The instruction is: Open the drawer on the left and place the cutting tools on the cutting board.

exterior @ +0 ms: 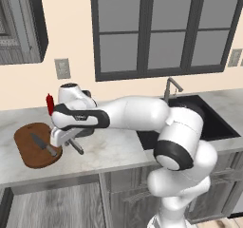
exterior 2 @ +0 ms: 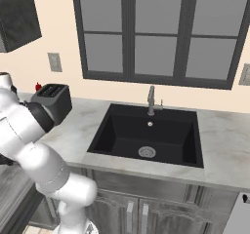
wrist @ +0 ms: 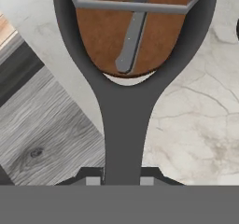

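Left base view: my gripper (exterior: 64, 139) hung over the pale marbled counter (exterior: 109, 151), just right of the flat reddish-brown wooden cutting board (exterior: 26, 148).
My fingers: clenched on the stem of a dark grey Y-shaped peeler (exterior: 76, 146), which slanted down and right above the counter.
Small knife: the grey-bladed, dark-handled knife (exterior: 43, 145) lay flat on the cutting board, slanted across it.
Hand view: the peeler (wrist: 123, 125) rose from between my fingertips (wrist: 93, 181); through its fork I saw the cutting board (wrist: 102, 36) and the knife (wrist: 133, 36).
Drawer: the grey wood-grain drawer (exterior: 52, 205) sat below the counter edge; I could not tell how far out.
Right base view: a dark toaster (exterior 2: 51, 99) stood left of the black sink (exterior 2: 146, 135).
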Tool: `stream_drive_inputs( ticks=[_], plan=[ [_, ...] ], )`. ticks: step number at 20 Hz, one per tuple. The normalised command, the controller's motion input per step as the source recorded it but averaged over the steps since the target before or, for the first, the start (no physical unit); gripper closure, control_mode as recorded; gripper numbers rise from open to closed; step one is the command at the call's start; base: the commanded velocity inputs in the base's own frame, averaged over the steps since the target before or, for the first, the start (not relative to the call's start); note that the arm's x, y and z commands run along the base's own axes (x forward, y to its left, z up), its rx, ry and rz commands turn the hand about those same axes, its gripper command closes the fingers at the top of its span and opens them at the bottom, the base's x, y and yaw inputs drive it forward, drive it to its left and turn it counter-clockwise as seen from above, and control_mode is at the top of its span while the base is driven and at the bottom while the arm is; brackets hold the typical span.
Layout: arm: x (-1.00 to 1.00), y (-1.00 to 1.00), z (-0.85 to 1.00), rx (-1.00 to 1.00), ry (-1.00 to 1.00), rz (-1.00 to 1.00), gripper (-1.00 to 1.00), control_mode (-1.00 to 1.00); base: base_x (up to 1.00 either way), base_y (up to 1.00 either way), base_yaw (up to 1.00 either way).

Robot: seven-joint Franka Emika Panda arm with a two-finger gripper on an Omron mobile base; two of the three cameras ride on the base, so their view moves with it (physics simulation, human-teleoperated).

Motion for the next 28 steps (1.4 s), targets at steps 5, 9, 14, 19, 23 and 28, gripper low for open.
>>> stream_drive_inputs(
  ticks=[5,9,14,19,23,28],
  plan=[
    [0.15,0.30,-0.01,0.00,0.00,0.01,1.00,-1.00,0.00,0.00,0.00],
    [0.21,0.26,-0.01,0.00,0.00,0.00,1.00,-1.00,0.00,0.00,0.00],
    [0.19,0.16,0.00,0.00,0.00,-0.04,1.00,-1.00,0.00,0.00,0.00],
    [0.03,0.10,-0.01,0.00,0.04,-0.10,1.00,-1.00,0.00,0.00,0.00],
    [0.00,0.17,-0.03,0.00,0.04,-0.08,1.00,-1.00,0.00,0.00,0.00],
    [0.00,0.16,-0.22,0.00,0.03,-0.04,1.00,-1.00,0.00,0.00,0.00]
  ],
)
